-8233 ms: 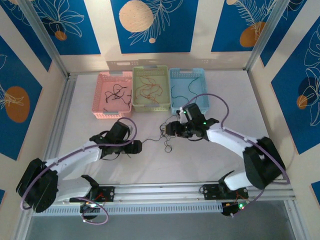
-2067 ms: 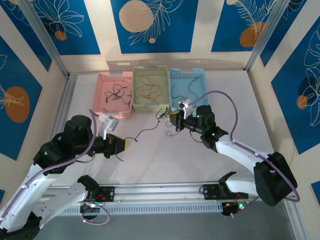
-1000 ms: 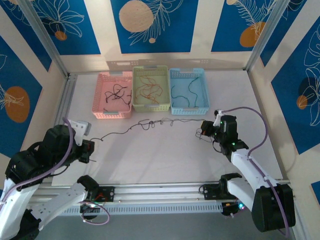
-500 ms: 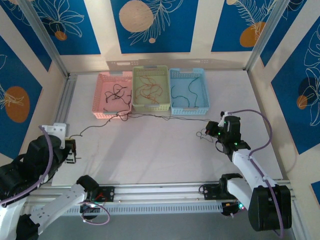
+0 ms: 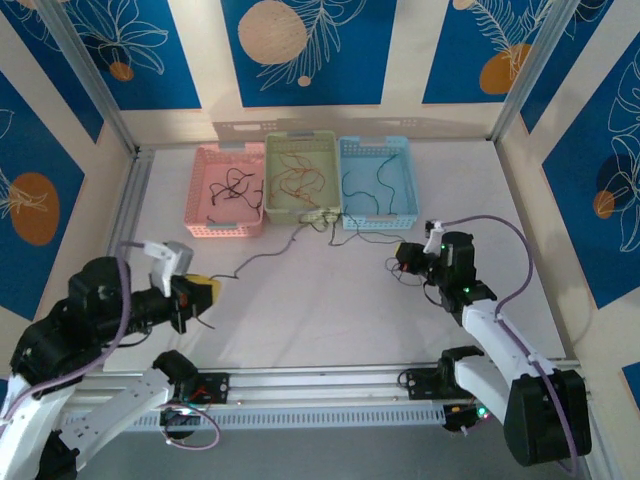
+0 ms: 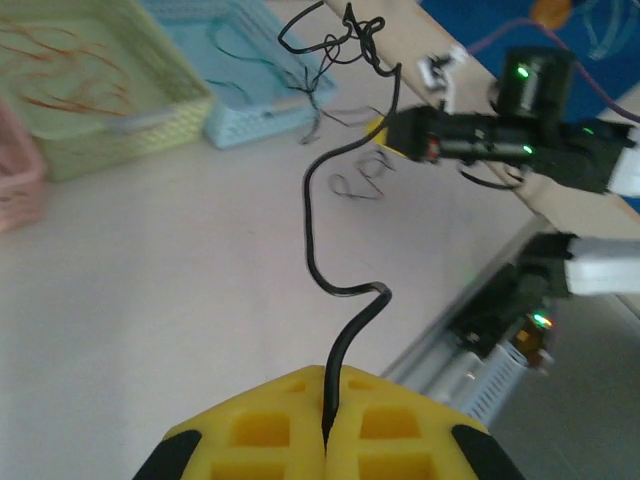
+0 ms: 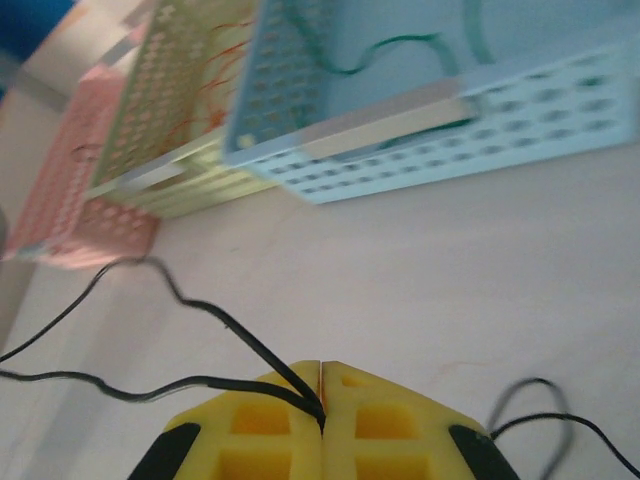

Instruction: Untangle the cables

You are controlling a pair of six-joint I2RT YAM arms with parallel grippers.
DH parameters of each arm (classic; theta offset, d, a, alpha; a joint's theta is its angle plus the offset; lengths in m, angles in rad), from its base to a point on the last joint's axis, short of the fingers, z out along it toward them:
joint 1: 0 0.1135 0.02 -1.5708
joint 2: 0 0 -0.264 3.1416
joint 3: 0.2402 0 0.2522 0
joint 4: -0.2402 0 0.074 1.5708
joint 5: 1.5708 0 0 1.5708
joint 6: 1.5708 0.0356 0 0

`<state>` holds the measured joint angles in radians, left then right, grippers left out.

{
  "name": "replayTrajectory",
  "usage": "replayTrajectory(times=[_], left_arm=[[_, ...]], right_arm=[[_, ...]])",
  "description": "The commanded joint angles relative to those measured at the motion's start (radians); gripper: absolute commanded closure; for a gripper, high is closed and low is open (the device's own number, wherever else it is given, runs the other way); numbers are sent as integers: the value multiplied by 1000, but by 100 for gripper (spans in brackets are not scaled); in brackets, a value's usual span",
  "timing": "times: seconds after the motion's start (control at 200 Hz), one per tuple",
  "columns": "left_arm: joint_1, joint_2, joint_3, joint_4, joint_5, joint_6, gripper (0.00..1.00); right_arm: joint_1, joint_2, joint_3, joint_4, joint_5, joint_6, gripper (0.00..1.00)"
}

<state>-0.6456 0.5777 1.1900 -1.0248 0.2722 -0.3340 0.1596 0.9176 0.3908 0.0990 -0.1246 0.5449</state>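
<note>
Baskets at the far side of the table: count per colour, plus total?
Pink basket: 1
Green basket: 1
Blue basket: 1
Total: 3

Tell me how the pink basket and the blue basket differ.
The pink basket sits at the left end of the row, the blue basket at the right end. The pink basket holds black curly wires; the blue basket holds dark green wires. Both are perforated plastic, flanking a green basket.
</note>
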Motion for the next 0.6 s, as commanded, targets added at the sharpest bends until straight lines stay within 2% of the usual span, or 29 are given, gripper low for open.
replayTrajectory(times=[0.0,0.17,0.32,0.49,0.595], left_arm=[[-4,63,-54,73,148,-13,100],[-3,81,-123,118,192,-24,100],[-5,79,-137,145,228,-25,100],[-4,71,-146,153,232,-29,100],[-3,67,-150,158,232,-28,100]], right_arm=[[54,-41,32,66,-70,-50,100],[92,-39,59,-3,-26,-94,98],[102,-53,61,-36,-41,-81,82],[137,-111,77,-105,-22,-83,52],[145,-131,92,-162,-13,-90,43]])
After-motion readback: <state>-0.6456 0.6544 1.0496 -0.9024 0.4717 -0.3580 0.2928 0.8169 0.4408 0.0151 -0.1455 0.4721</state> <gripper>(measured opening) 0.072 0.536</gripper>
